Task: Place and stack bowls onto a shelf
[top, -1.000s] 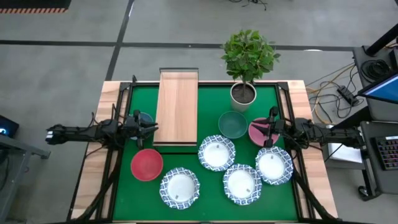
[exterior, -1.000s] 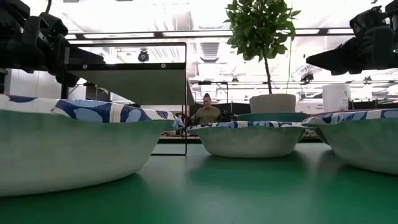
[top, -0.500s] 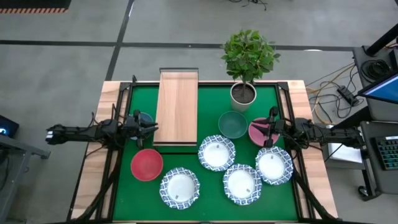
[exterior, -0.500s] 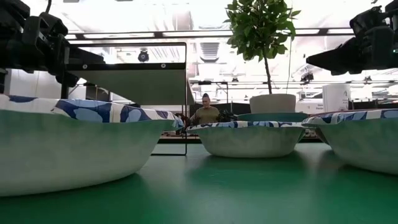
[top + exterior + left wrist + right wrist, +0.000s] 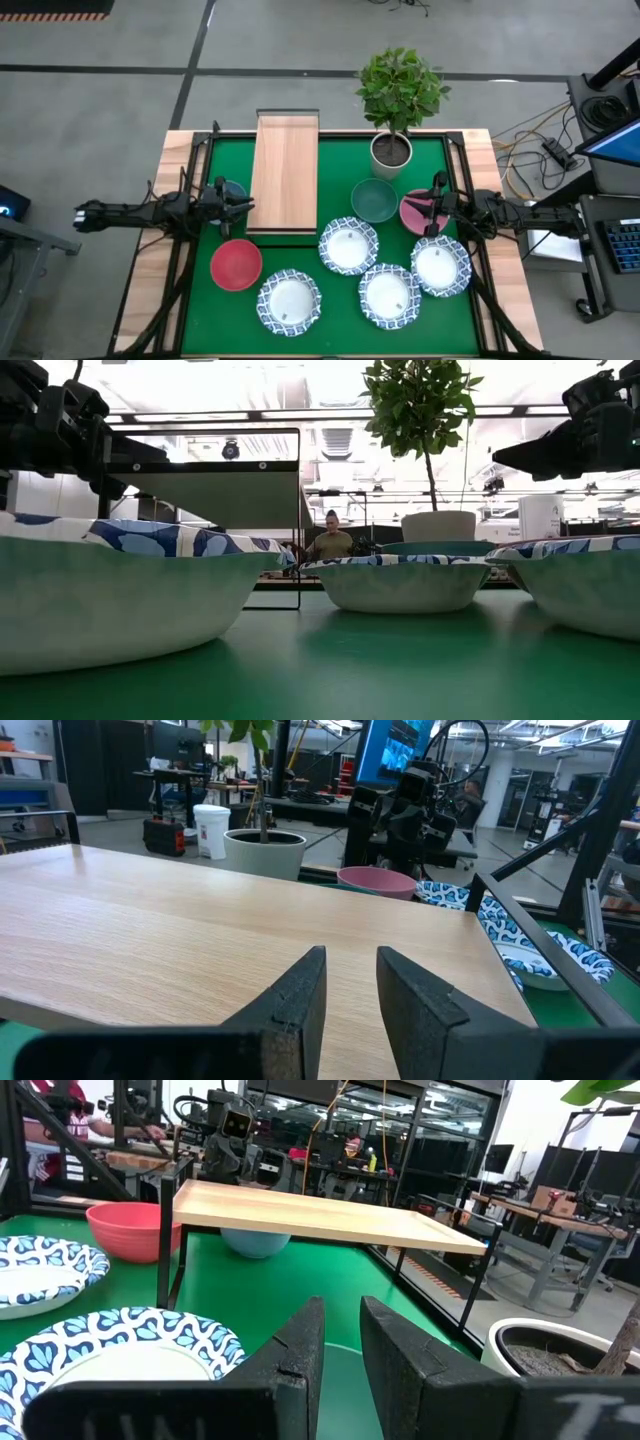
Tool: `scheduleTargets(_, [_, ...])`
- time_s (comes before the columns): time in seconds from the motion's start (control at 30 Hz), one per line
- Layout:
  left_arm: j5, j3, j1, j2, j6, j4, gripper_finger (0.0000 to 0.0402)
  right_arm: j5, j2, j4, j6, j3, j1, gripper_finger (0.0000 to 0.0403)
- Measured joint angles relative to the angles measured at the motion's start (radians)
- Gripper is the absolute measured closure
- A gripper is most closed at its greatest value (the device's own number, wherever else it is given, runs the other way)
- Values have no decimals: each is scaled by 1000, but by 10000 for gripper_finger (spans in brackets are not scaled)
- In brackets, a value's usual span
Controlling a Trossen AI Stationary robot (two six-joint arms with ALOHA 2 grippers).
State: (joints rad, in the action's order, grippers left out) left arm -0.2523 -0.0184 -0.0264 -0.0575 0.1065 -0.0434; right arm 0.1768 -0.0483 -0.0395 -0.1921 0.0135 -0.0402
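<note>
Four white bowls with blue rims rest on the green mat near its near edge. The red bowl sits left of them, and the teal bowl and pink bowl farther back. The blue bowl lies beside the shelf's left side, partly under my left arm. The shelf stands bare on its black frame. My left gripper hovers at the shelf's near left corner, open by a narrow gap. My right gripper hovers over the pink bowl, also open narrowly.
A white plant pot with a leafy plant stands at the mat's far side, right of the shelf and behind the teal bowl. A bare strip of green mat lies between shelf and pot. A person sits far off in the room.
</note>
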Motion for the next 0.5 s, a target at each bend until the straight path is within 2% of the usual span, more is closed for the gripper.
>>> scheduleTargets(0.4, [0,0,0,0,0,0,327,0,0,0,6,0,0,344])
scheduleTargets(0.43, [0,0,0,0,0,0,327,0,0,0,26,0,0,344])
scheduleTargets(0.5, [0,0,0,0,0,0,327,-4,0,0,173,0,1,344])
